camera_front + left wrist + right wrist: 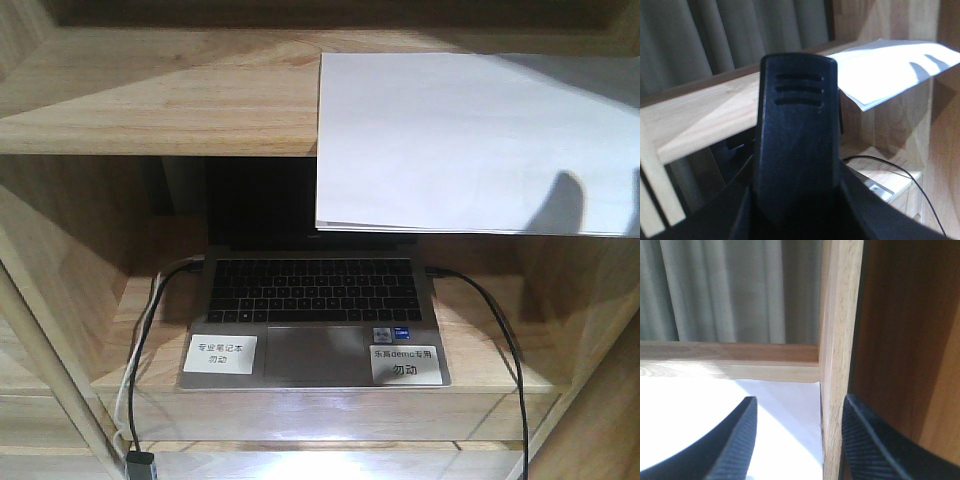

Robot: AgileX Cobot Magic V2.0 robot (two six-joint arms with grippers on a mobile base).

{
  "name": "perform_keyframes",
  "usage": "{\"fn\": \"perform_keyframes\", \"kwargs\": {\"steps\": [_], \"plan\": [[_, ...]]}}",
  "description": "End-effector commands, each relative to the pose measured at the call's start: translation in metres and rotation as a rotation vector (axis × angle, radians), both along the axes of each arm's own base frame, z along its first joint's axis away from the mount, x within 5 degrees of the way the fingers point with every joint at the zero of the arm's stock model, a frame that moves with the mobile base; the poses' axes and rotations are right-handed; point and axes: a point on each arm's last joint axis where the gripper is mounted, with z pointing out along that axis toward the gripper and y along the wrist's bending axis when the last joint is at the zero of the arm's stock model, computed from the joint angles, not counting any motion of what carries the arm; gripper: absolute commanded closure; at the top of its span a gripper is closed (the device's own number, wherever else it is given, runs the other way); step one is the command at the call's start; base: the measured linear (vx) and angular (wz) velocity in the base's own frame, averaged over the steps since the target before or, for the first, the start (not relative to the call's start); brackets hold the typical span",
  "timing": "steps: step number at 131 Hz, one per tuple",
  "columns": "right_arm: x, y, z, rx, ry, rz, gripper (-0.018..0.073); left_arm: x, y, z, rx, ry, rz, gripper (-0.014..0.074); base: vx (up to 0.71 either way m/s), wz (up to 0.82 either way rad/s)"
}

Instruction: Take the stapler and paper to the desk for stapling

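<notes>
Paper (470,140) stack lies at right end of upper shelf (160,95), front edge overhanging shelf lip above laptop (312,320). Black cables (499,322) leave laptop on both sides. Right gripper (799,405) fingers spread, one over paper, other beyond shelf upright (837,340). Left gripper (796,150): black slotted form fills view; gripper closed.

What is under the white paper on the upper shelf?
The plain white paper rests on the light wooden shelf and overhangs its edge, above the open grey laptop. It covers part of the laptop's dark screen.
</notes>
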Motion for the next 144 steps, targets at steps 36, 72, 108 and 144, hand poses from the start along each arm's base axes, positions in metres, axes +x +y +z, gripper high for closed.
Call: {"fn": "perform_keyframes", "kwargs": {"steps": [36, 72, 108, 144], "plan": [[0.0, -0.001, 0.012, -0.006, -0.085, -0.009, 0.0197, -0.024, 0.012, 0.001, -0.098, -0.116, -0.006, 0.0603, 0.0, 0.0], [0.0, -0.001, 0.012, -0.006, -0.085, -0.009, 0.0197, -0.024, 0.011, 0.0, -0.093, -0.109, -0.007, 0.0602, 0.0, 0.0], [0.0, -0.001, 0.012, -0.006, -0.085, -0.009, 0.0197, -0.024, 0.011, 0.0, -0.093, -0.109, -0.007, 0.0602, 0.0, 0.0], [0.0, -0.001, 0.012, -0.006, -0.085, -0.009, 0.0197, -0.024, 0.011, 0.0, -0.093, -0.109, -0.007, 0.0602, 0.0, 0.0]]}}
